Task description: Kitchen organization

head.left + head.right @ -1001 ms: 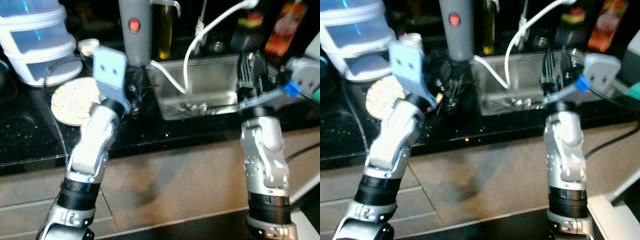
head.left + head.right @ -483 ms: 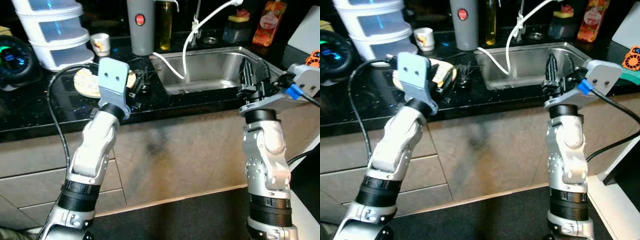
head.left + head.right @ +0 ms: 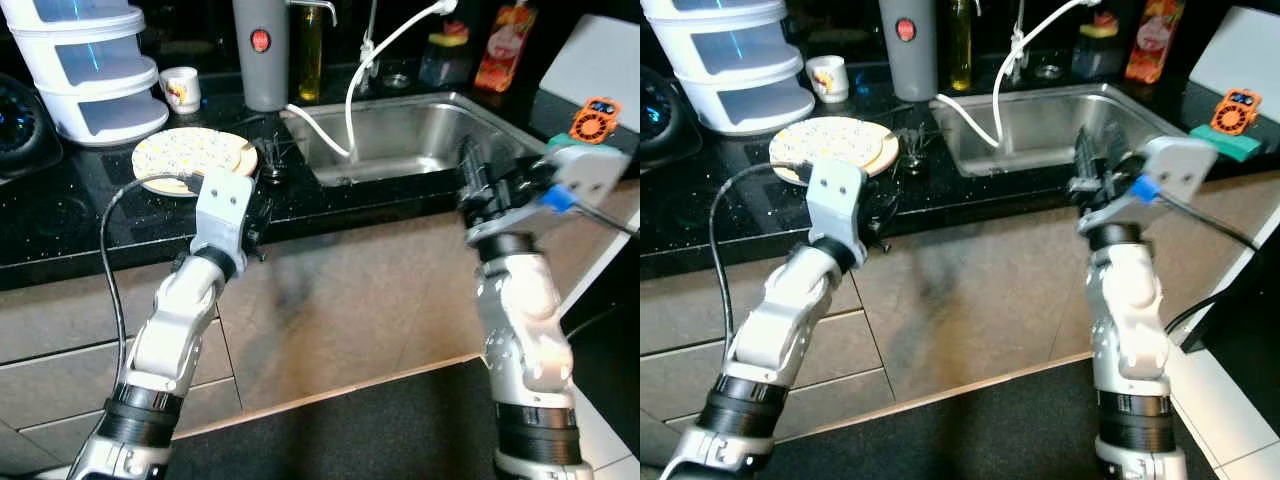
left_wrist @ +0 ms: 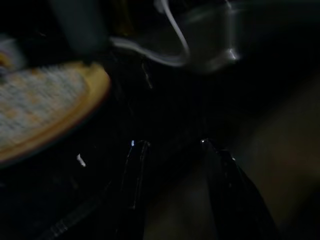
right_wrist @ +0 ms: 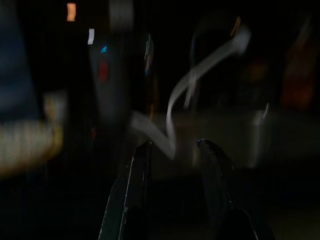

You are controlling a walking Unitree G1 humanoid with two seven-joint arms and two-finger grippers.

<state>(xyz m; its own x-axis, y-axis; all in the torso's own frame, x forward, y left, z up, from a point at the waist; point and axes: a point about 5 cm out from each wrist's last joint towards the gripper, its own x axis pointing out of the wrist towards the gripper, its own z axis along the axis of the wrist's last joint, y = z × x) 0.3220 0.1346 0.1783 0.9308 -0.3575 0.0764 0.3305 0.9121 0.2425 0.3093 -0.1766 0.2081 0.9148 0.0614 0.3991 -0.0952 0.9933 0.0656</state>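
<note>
A patterned yellow plate lies on the black countertop, left of the steel sink. A white hose droops into the sink. My left gripper hovers at the counter's front edge, just below the plate, open with nothing between its fingers; the left wrist view has the plate beyond the left gripper. My right gripper is raised in front of the sink's right end, also open and empty, and the right gripper faces the hose and counter items.
Stacked clear plastic containers, a small cup, a grey cylinder with a red button, an oil bottle and a red bottle line the back. An orange gadget sits far right. Beige cabinet fronts stand below.
The whole view has drawn back from the counter, so the camera moved. Both grippers, earlier over the counter and sink, now sit at the counter's front edge, still open.
</note>
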